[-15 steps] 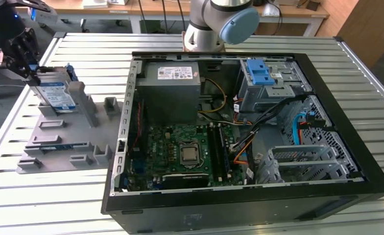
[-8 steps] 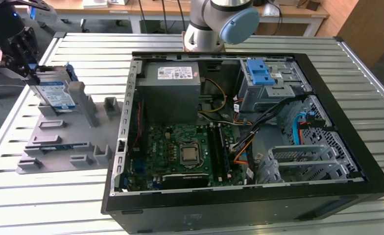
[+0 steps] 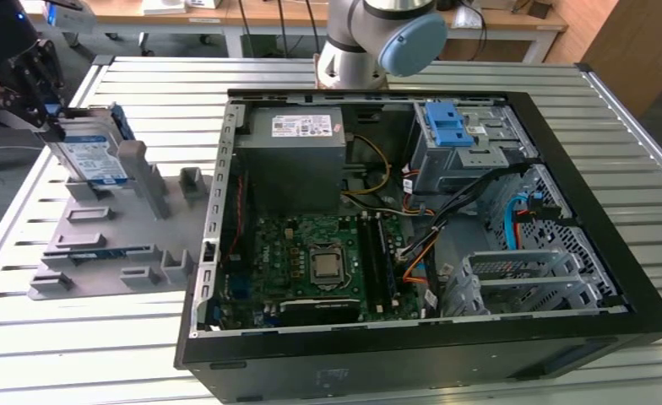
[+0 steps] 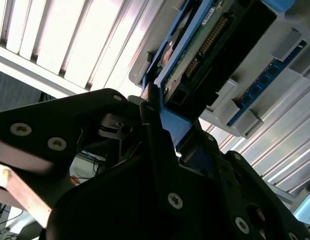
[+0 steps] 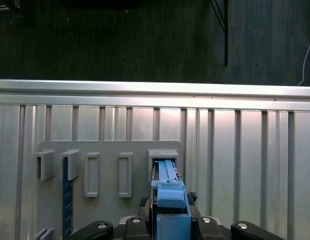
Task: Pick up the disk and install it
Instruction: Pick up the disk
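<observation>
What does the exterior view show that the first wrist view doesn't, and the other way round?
Exterior view: the open computer case with its motherboard and the arm's base. First wrist view: a black cable past the table edge. Both: the gripper, jaws shut on the disk, at the grey holder on the table.

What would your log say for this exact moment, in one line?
stage: pick-up | pincer: closed on disk | disk: upright in grey holder, outside computer case | install: not yet done

In the exterior view the disk (image 3: 89,156) at ten o'clock sits partly behind the rack (image 3: 138,179), arm (image 3: 367,38) cropped at twelve.
</observation>
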Available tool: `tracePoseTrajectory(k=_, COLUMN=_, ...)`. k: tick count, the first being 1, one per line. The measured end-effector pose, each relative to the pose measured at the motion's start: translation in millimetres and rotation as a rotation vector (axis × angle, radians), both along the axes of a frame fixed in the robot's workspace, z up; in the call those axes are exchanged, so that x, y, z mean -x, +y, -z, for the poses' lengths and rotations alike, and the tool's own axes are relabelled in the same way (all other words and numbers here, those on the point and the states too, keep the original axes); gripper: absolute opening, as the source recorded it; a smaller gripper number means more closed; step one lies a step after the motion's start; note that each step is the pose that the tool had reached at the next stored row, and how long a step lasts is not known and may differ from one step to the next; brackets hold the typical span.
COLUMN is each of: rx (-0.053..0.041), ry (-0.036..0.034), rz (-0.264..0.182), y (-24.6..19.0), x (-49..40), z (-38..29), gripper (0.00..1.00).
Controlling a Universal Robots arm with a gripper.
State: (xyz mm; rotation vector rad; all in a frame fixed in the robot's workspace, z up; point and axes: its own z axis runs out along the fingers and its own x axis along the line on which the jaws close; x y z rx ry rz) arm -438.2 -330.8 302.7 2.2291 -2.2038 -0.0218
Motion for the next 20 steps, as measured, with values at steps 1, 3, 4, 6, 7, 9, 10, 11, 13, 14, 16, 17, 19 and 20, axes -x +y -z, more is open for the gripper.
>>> tracePoseTrajectory(k=1, rx=0.0000, ry=0.0000, rz=0.000, y=0.0, x=0.0, z=-1.1, gripper=0.36)
tracePoseTrajectory(k=3, rx=0.0000, ry=0.0000, rz=0.000, y=0.0, x=0.0, z=-3.5, gripper=0.36)
tracePoseTrajectory(k=4, rx=0.0000, ry=0.0000, rz=0.000, y=0.0, x=0.0, z=-4.7, gripper=0.36)
tracePoseTrajectory(k=6, rx=0.0000, ry=0.0000, rz=0.000, y=0.0, x=0.0, z=-7.0, gripper=0.36)
tracePoseTrajectory(k=7, rx=0.0000, ry=-0.0001, rz=0.000, y=0.0, x=0.0, z=-7.8, gripper=0.36)
tracePoseTrajectory(k=9, rx=-0.0001, ry=-0.0003, rz=0.000, y=0.0, x=0.0, z=-8.4, gripper=0.36)
tracePoseTrajectory(k=10, rx=-0.0001, ry=-0.0003, rz=0.000, y=0.0, x=0.0, z=-8.4, gripper=0.36)
tracePoseTrajectory(k=11, rx=0.0000, ry=0.0000, rz=0.000, y=0.0, x=0.0, z=-8.6, gripper=0.36)
tracePoseTrajectory(k=13, rx=-0.0001, ry=-0.0001, rz=0.000, y=0.0, x=0.0, z=-8.7, gripper=0.36)
tracePoseTrajectory(k=14, rx=0.0000, ry=-0.0001, rz=0.000, y=0.0, x=0.0, z=-8.8, gripper=0.36)
tracePoseTrajectory(k=16, rx=0.0000, ry=0.0001, rz=0.000, y=0.0, x=0.0, z=-9.4, gripper=0.36)
tracePoseTrajectory(k=17, rx=0.0001, ry=0.0003, rz=0.000, y=0.0, x=0.0, z=-10.0, gripper=0.36)
tracePoseTrajectory(k=19, rx=0.0000, ry=0.0000, rz=0.000, y=0.0, x=0.0, z=-11.0, gripper=0.36)
tracePoseTrajectory(k=20, rx=0.0000, ry=0.0000, rz=0.000, y=0.0, x=0.0, z=-11.7, gripper=0.36)
